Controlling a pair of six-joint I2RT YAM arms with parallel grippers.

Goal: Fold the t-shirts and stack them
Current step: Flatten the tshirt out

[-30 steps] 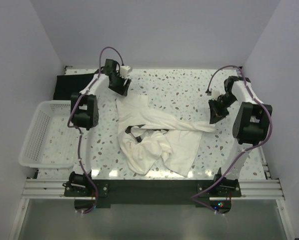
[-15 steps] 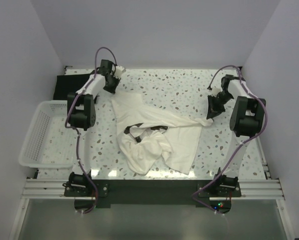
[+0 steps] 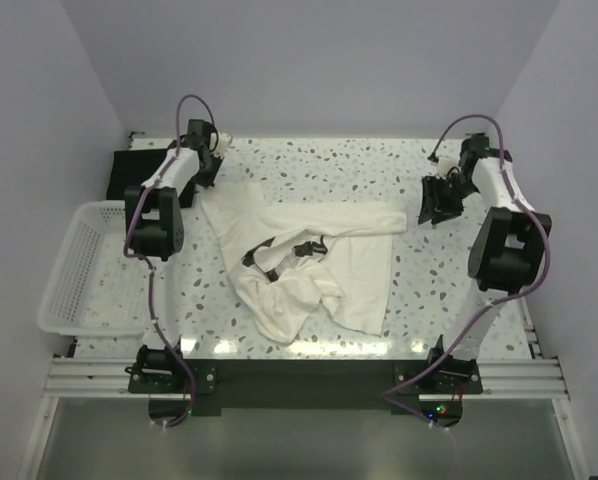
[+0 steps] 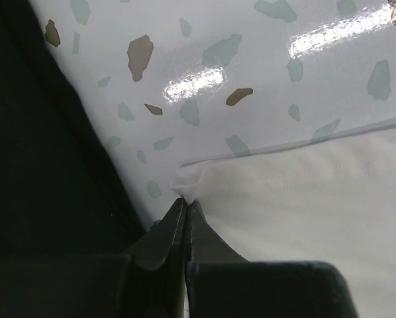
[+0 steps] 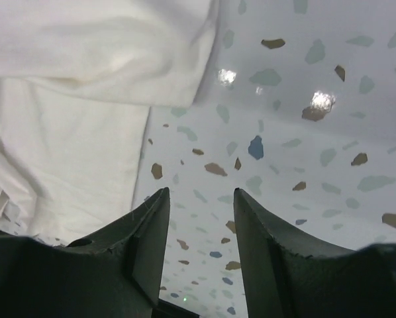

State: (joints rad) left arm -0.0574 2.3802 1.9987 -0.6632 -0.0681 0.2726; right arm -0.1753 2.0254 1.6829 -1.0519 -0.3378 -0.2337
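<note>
Plainly, the left tool [image 4: 185,202] was clamped on the far-left corner of the cream t-shirt [image 3: 309,260], bunched mid-way across the surface [image 3: 429,290]. The right tool [image 5: 201,199] stood apart, empty. Pulling from one side could drag the cloth askew.

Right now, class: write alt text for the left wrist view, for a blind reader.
The left gripper is shut on a corner of the cream t-shirt, which lies on the speckled white table. The black t-shirt fills the left edge.
</note>
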